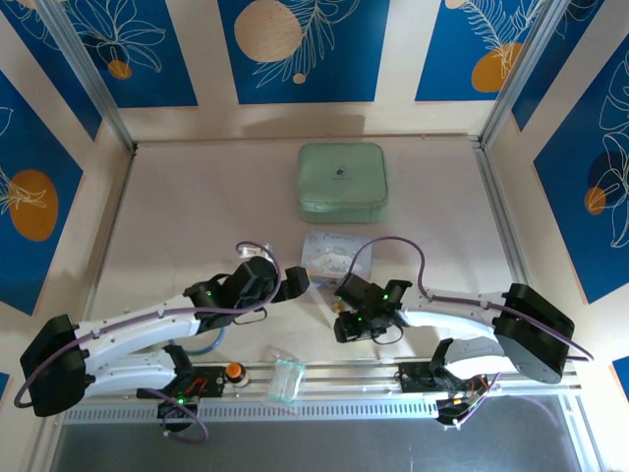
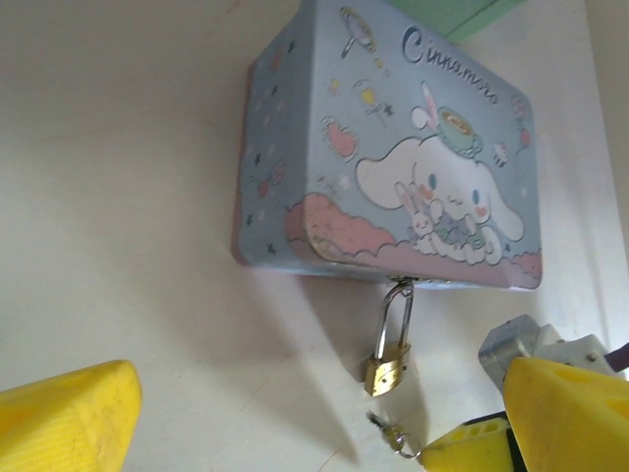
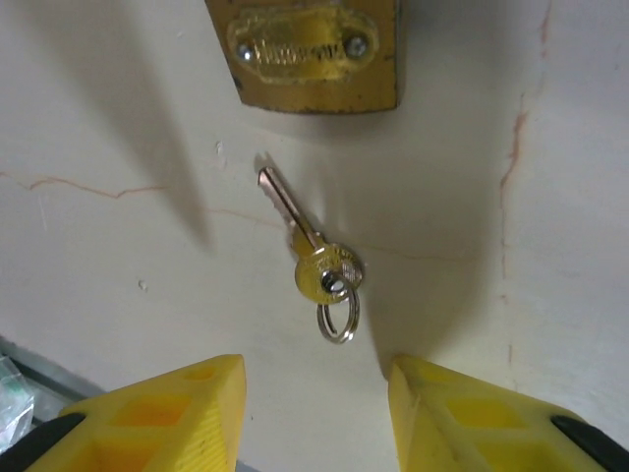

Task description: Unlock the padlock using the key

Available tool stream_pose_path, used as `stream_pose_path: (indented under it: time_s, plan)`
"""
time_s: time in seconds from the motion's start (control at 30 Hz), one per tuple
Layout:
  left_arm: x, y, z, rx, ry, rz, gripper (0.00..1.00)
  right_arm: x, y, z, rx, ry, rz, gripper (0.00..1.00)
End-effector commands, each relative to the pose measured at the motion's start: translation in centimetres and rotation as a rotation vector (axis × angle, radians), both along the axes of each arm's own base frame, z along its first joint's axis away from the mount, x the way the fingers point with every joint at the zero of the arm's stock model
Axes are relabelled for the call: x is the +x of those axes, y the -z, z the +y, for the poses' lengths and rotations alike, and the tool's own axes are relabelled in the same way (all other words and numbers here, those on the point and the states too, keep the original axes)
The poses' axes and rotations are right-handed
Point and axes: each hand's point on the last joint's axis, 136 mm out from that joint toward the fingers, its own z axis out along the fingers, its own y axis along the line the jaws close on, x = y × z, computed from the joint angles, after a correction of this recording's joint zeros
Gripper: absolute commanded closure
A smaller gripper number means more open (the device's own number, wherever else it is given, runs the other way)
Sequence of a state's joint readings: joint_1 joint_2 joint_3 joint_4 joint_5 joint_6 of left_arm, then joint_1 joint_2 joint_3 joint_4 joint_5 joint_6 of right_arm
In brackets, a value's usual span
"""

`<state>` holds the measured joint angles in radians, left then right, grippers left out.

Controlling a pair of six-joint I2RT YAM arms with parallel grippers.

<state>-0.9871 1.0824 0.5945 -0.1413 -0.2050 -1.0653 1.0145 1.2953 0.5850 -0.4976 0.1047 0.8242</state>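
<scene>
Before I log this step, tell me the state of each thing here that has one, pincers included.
tin: lid closed
padlock: shackle shut, hanging from the tin's front
key: lying flat on the table, out of the lock
green case: closed
left pincer: open, empty
right pincer: open, empty, key just ahead

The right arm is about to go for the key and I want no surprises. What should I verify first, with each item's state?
1. The key lies loose, unheld: ok.
2. The right gripper has its jaws apart: ok.
3. The key sits between those jaws: not ok, it lies ahead of them.
4. The padlock hangs from the tin, shackle closed: ok.
5. The left gripper is open and clear of the padlock: ok.
6. Which way the keyhole faces: cannot tell.
</scene>
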Motion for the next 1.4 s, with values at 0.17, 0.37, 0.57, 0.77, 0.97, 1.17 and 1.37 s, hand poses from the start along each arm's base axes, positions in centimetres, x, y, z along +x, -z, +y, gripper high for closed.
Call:
stream_pose_path:
  time_s: [0.17,0.37,0.57,0.77,0.97,1.17,1.37]
  plan:
    - [-0.4,0.9,-1.0,-0.009,0.005,0.010,0.06,1.6,-0.6,1.2,0.009,0.026,-0.060,0.59]
    - [-0.3,1.0,-1.7,-0.013,0.012,0.008,0.06,2.4,-0.3,1.0,-0.044,0.041,-0.080,0.63]
    - [-0.2,1.4,-1.9,-0.005,0.011,0.016,0.05,2.5,0.7,0.6,-0.078,0.051,-0.073,0.72]
    - [-0.2,1.9,-1.7,0.004,0.004,0.019,0.06,2.5,0.8,0.9,-0.035,0.055,-0.057,0.93]
    - [-0.3,2.6,-2.4,0.008,0.015,0.026,0.06,2.7,0.2,0.4,0.036,0.079,-0.048,0.95]
    - [-0.5,2.8,-3.9,-0.012,0.024,0.025,0.07,3.0,-0.5,0.6,0.131,0.080,-0.044,0.95]
    - [-0.2,2.5,-4.5,-0.104,0.003,-0.023,0.10,2.8,-0.3,0.0,0.114,0.076,-0.023,0.95]
